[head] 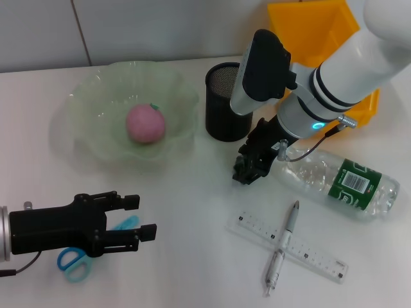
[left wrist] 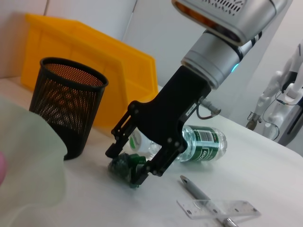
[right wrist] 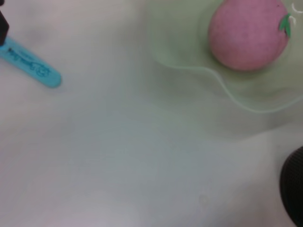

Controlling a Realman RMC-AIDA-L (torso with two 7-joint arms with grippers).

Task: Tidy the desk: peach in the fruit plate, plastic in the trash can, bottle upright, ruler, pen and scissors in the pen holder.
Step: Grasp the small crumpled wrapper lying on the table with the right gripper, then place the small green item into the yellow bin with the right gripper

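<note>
The pink peach point(head: 145, 123) lies in the green fruit plate point(head: 90, 102); both show in the right wrist view point(right wrist: 248, 35), point(right wrist: 189, 66). My right gripper point(head: 247, 169) is down on the table in front of the black mesh pen holder point(head: 223, 102). In the left wrist view it point(left wrist: 130, 164) is closing on a crumpled green plastic wad point(left wrist: 124, 165). The clear bottle point(head: 337, 181) lies on its side. The pen point(head: 283, 247) lies across the clear ruler point(head: 308, 255). My left gripper point(head: 140, 218) is open above the blue scissors point(head: 74, 262).
A yellow bin point(head: 318, 29) stands at the back right behind my right arm. The pen holder point(left wrist: 66, 101) and bin point(left wrist: 104, 61) also show in the left wrist view. The table's front edge is close to the scissors.
</note>
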